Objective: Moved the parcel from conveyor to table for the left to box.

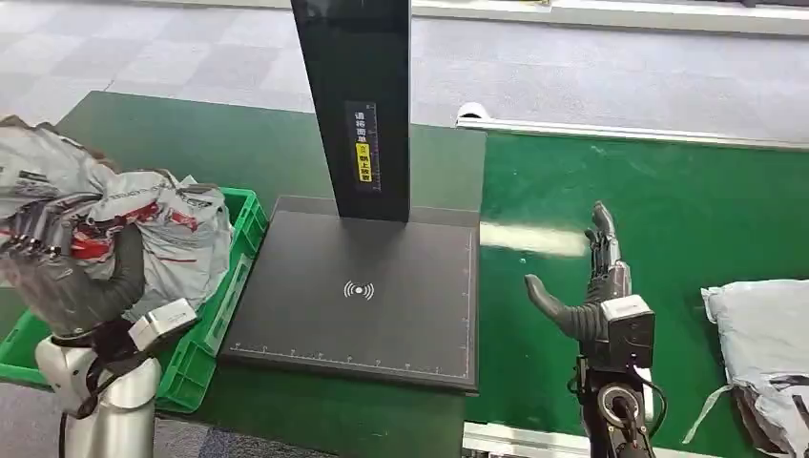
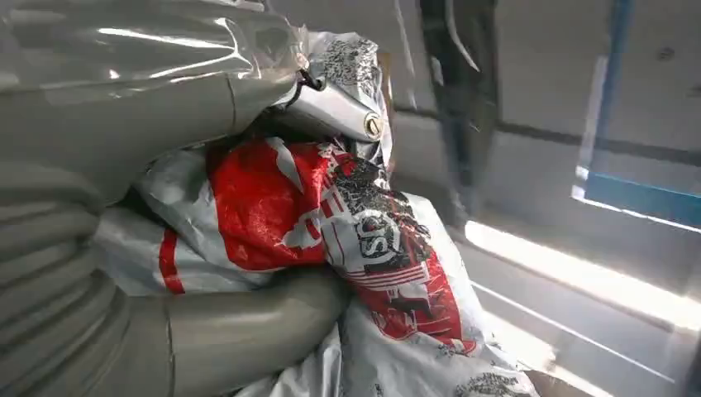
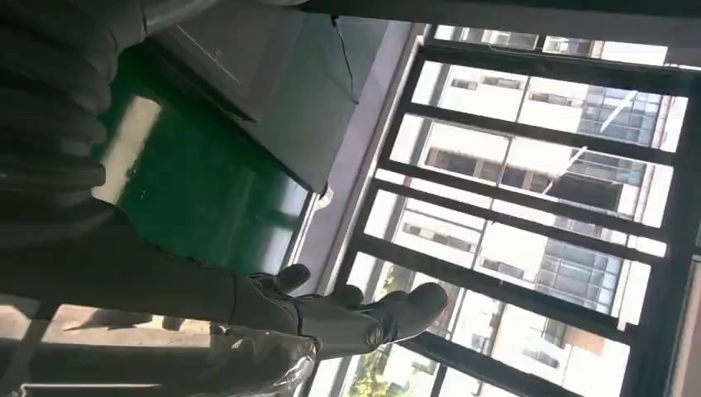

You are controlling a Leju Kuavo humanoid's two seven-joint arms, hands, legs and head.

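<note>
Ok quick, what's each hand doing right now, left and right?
Left hand: grips a grey-and-red parcel over the green crate.
Right hand: open, holding nothing, above the green conveyor.

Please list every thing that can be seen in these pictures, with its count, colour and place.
Crate: one, green, on the table's left, with grey parcels in it.
Held parcel: one, grey with red print, above the crate.
Parcel: one, grey, on the belt at the right edge.
Scanner: one, black pad with a post, centre.
Belt: one, green, right.
Left hand: grips the held parcel.
Right hand: over the belt, holds nothing.
</note>
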